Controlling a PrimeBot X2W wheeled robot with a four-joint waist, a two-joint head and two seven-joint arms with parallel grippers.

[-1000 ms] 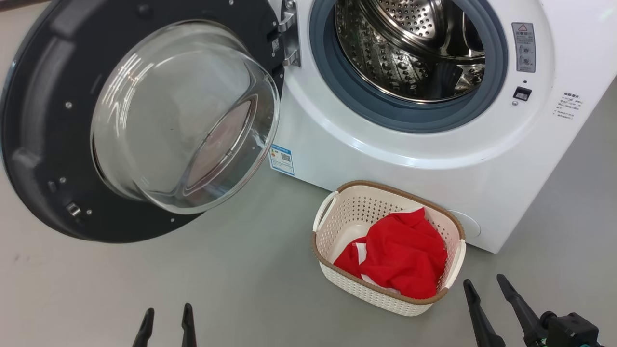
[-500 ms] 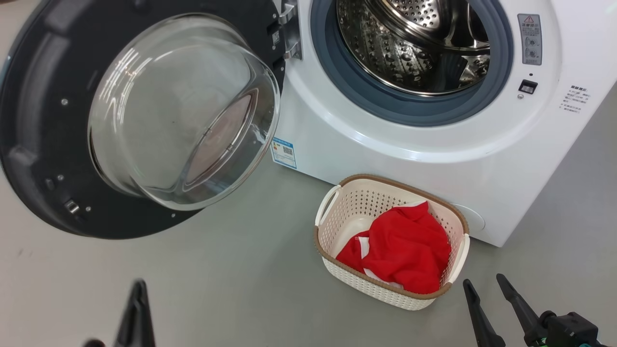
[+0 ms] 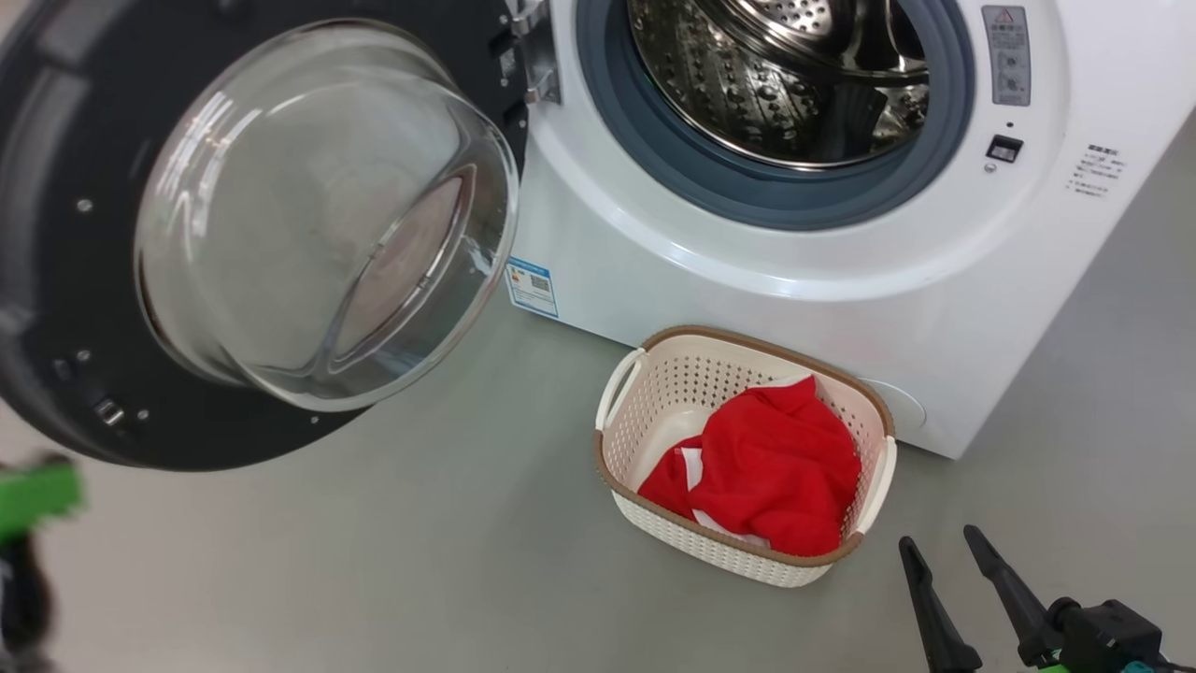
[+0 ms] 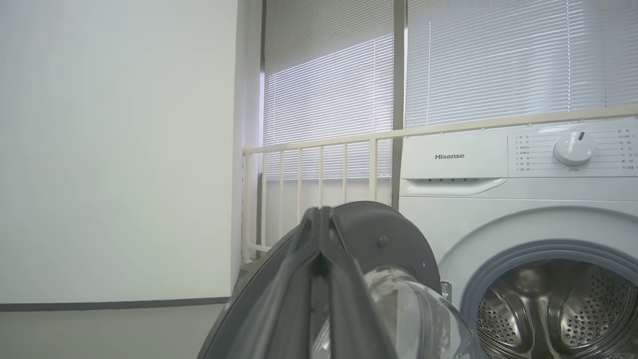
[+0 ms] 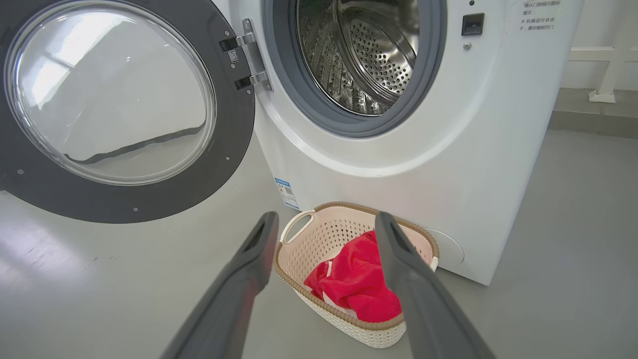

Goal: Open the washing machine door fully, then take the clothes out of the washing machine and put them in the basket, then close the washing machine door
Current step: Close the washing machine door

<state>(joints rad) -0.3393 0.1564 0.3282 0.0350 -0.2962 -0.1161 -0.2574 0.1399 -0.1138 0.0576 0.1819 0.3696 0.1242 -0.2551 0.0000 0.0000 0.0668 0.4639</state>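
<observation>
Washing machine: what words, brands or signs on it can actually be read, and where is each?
"Hisense": on the washing machine's top panel, left of the dial.
Print around the dial: too small to read.
Blue sticker: too small.
Grey warning label with red triangle: text too small.
Black print at the front's right edge: blurred.

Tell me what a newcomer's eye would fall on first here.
The bright red clothes jump out first, heaped in the cream basket on the floor in front of the washing machine. Next is the washing machine door, swung wide open at the left, its glass bowl bulging outward, beside the shiny steel drum with nothing red visible inside.
</observation>
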